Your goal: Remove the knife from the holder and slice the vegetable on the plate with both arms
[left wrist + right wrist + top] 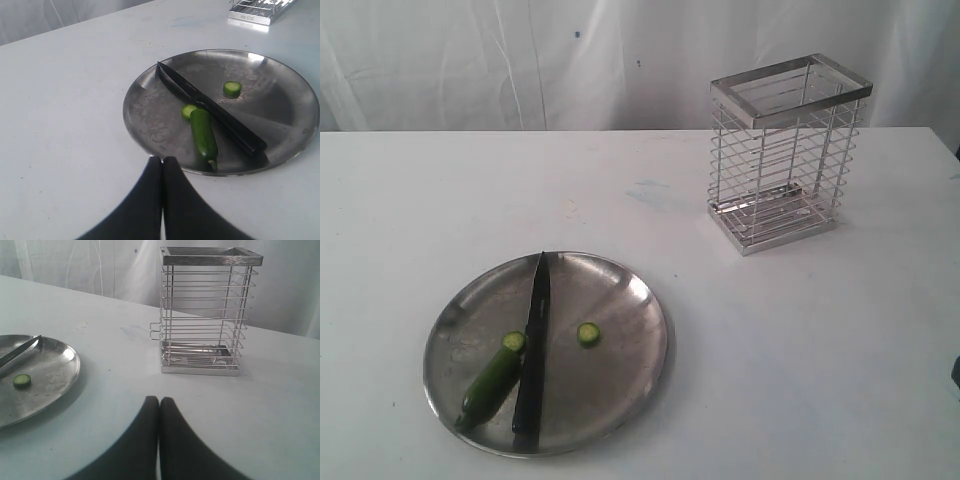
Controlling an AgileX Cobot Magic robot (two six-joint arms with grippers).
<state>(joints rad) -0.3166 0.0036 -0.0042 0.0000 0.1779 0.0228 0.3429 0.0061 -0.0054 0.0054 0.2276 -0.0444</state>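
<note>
The steel plate (620,350) (280,125) (55,367) lies at the front left of the table. On it the black knife (533,350) (210,107) (17,354) lies flat, blade tip pointing to the back. The green vegetable (490,382) (204,134) rests against the knife, cut end up, and one round slice (588,334) (232,89) (21,380) lies apart on the other side of the blade. The wire holder (785,150) (205,310) stands empty at the back right. My left gripper (162,159) is shut and empty just off the plate's rim. My right gripper (159,399) is shut and empty, short of the holder.
A white table (820,350) carries everything, with a white curtain (520,60) behind it. Neither arm shows in the exterior view. A faint bluish smudge (650,190) marks the tabletop left of the holder.
</note>
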